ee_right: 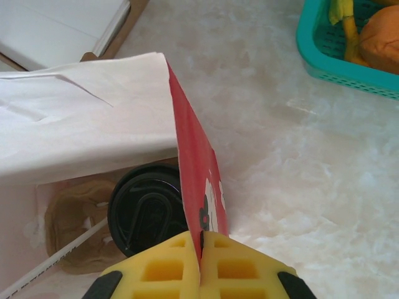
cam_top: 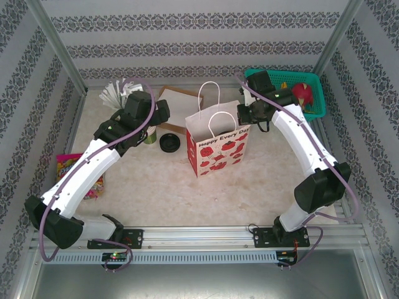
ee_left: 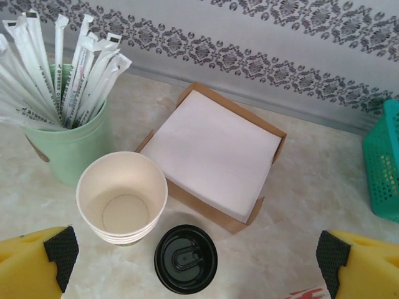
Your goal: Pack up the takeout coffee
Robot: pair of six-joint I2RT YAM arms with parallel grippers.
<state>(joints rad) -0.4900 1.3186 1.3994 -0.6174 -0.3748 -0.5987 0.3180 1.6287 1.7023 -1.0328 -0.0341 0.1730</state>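
coffee cup (ee_right: 146, 215), lidded, is seen inside the bag (ee_right: 193, 156), the bag's rim pinched by the closed right end effector (ee_right: 201, 249); next, the stacked cups (ee_left: 121, 202) must be grasped by the wide-open, empty left end effector (ee_left: 198, 252).

The top camera looked down from behind the arms over the whole table (cam_top: 156, 193). The wrist cameras sat close behind the left gripper (ee_left: 196, 252) and right gripper (ee_right: 201, 255), facing ahead; both caught the napkin tray (ee_left: 206, 208) and teal basket (ee_left: 383, 162) beyond.
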